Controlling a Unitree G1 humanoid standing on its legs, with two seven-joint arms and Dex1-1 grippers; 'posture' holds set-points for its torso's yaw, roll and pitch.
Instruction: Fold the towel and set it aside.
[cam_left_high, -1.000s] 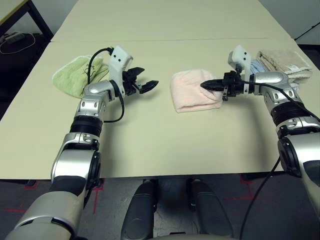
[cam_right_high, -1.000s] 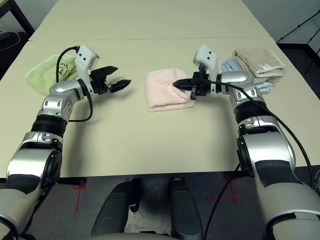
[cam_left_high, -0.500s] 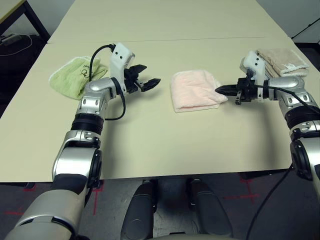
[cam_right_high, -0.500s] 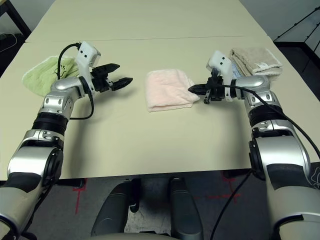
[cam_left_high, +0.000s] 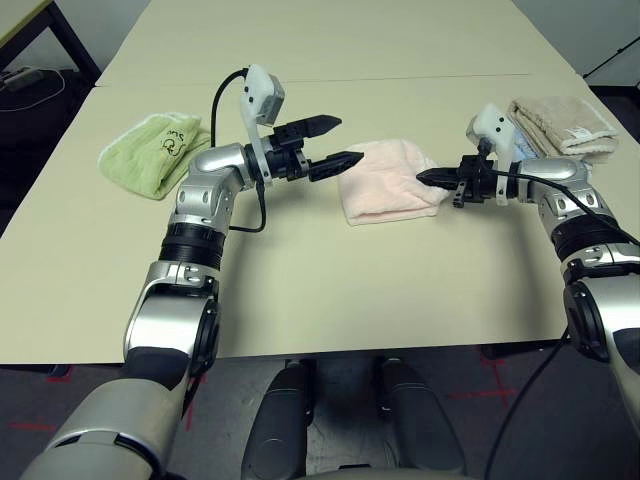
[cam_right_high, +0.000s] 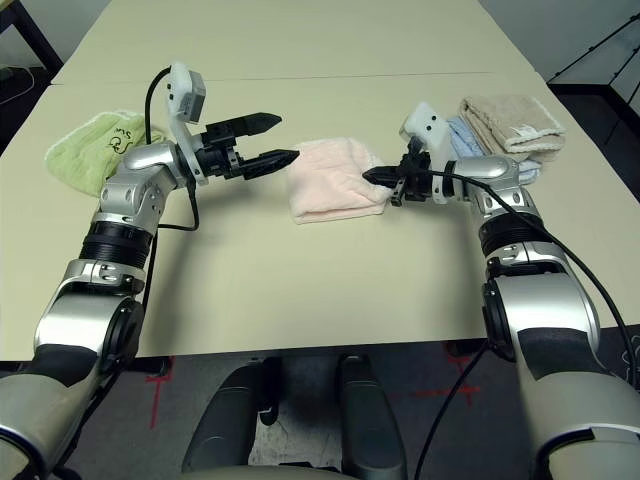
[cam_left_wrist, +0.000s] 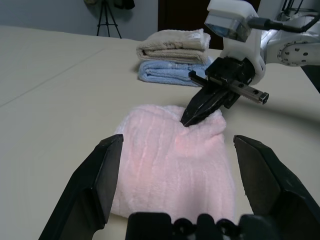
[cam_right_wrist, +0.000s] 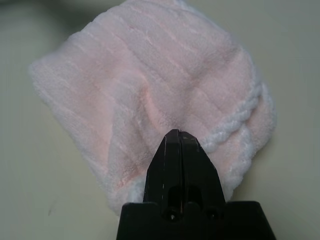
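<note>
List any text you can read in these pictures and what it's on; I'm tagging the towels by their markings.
Dark embroidered script on the green towel: too small to read.
The pink towel, beige towel and blue towel: no writing on the sides in view.
No other labels or numbers can be read.

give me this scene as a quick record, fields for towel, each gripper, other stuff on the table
towel: pink towel, folded, flat at table centre
left gripper: open, pointing at the towel's left edge, holding nothing
right gripper: shut, tip on the towel's right edge
green towel: at far left, behind the left arm
beige towel: stacked on a blue towel, at far right
</note>
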